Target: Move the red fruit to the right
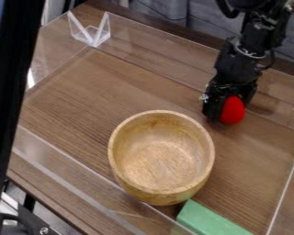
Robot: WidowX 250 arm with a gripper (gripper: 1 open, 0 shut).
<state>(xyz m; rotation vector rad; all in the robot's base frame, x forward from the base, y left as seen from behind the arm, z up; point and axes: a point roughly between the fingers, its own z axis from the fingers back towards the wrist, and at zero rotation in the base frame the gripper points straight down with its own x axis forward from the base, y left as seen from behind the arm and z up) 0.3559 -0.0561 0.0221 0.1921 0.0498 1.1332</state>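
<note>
The red fruit [235,111] is held in my gripper over the wooden tabletop at the right, small and bright red, partly covered from above. My black gripper [227,104] points steeply down right over it, its fingers low at the fruit's left and upper side. The jaws are closed on the fruit, and the fruit is held between them.
A large wooden bowl [118,138] sits in the front middle of the table. A flat green block [211,220] lies at the front edge to its right. A clear plastic stand [91,30] is at the back left. Clear walls border the table, one close on the right [288,174].
</note>
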